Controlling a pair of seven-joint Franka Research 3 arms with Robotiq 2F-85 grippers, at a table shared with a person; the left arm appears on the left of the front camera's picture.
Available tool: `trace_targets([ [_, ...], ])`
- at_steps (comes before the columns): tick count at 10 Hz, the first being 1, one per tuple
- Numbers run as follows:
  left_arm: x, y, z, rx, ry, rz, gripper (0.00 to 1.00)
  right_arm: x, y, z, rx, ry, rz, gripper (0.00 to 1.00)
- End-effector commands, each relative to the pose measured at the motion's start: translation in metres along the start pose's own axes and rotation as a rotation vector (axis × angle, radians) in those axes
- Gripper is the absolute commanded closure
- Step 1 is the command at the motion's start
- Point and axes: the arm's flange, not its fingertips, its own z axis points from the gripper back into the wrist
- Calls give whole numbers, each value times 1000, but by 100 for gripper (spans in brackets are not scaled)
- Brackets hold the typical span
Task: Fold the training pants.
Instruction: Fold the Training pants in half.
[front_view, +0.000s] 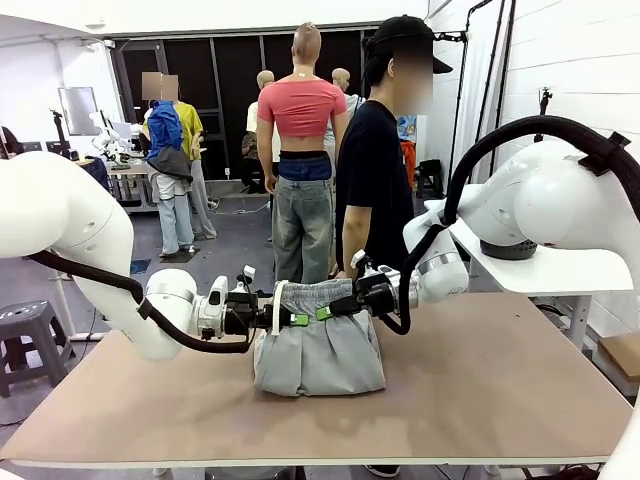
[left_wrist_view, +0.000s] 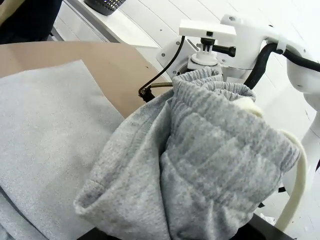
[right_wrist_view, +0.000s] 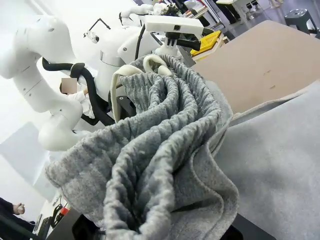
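Observation:
The light grey training pants (front_view: 318, 350) hang in a bunch above the middle of the brown table (front_view: 480, 380), lower part resting on it. My left gripper (front_view: 296, 320) is shut on the waistband's left end, my right gripper (front_view: 326, 312) shut on its right end, the two close together. In the left wrist view the gathered waistband (left_wrist_view: 225, 145) with its white drawstring (left_wrist_view: 295, 185) bulges right over my fingers, hiding them, and flat grey cloth (left_wrist_view: 45, 145) lies on the table beyond. The right wrist view has the bunched waistband (right_wrist_view: 160, 145) covering the fingers too.
A person in a black shirt (front_view: 372, 180) stands at the far side of the table, just behind the pants. A white side table (front_view: 560, 268) stands at the right. The tabletop is bare to the left and right of the pants.

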Motion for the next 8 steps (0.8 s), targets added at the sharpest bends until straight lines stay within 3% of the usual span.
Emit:
trace_targets([
  [1,1,0,1,-4,-3,0,100,1,0,0,1,-1,3,100],
  [4,45,18,-4,64,-29,76,100,26,-27,3,-47,4,-15,100],
  [8,76,45,-6,88,-41,114,100,51,-61,11,-92,-29,-50,100],
])
